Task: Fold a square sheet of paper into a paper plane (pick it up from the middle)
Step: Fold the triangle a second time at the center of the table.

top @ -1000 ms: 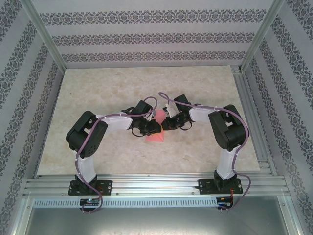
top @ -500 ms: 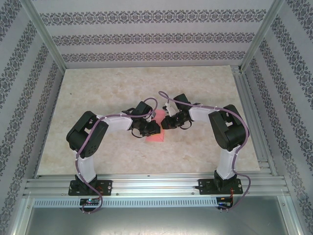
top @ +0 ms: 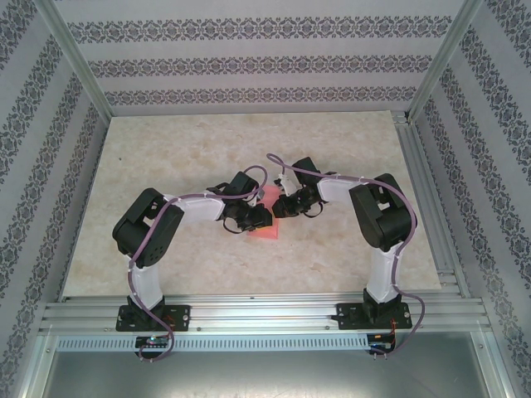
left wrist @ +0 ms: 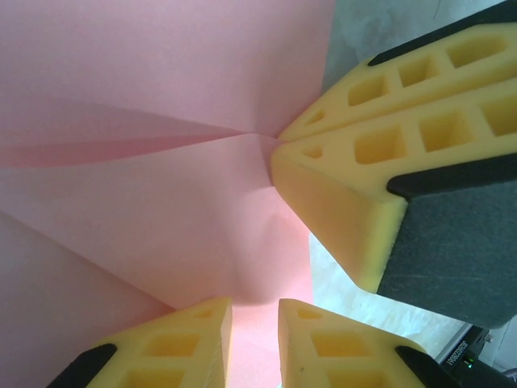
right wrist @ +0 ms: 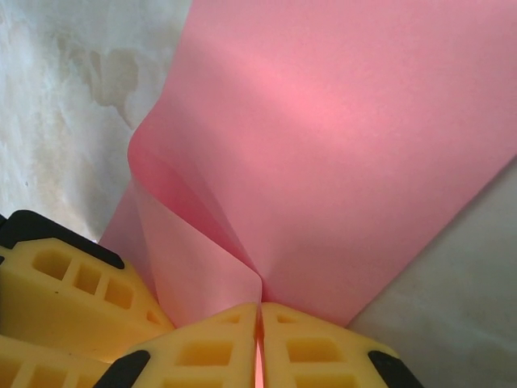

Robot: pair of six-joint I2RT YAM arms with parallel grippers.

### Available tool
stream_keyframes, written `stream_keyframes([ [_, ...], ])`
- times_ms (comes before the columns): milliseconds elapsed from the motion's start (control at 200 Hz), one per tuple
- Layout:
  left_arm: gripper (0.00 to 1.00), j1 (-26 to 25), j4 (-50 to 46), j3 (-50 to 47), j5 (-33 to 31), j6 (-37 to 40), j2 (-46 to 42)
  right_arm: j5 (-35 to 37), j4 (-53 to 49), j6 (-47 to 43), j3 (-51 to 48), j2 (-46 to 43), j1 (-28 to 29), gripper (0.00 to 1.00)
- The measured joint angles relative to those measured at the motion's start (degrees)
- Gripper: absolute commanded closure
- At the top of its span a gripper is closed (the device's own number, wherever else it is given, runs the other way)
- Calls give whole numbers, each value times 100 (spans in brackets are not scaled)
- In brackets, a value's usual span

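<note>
Pinching the square sheet of paper (right wrist: 339,145), right jaws sit closed.

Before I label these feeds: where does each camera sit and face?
Top: above and behind the bases, looking down on the table; both arms show.
Left wrist: on the left arm, looking along the left claw at the pink paper.
Right wrist: on the right arm, looking along the right claw, pinching that paper.
Shared: each wrist view catches the other claw.

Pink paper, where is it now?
In the top view the pink paper sits mid-table, between the left gripper and the right gripper, which pinches it.
</note>
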Motion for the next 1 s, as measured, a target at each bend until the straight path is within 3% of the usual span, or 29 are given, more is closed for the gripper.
stream_keyframes([
  [180, 74, 0, 2, 0, 2, 4, -46, 13, -44, -7, 31, 20, 0, 91],
  [505, 84, 0, 317, -92, 192, -35, -363, 28, -68, -26, 44, 24, 2, 93],
  [999, 86, -116, 997, -636, 509, -289, -243, 66, -144, -26, 109, 57, 13, 93],
])
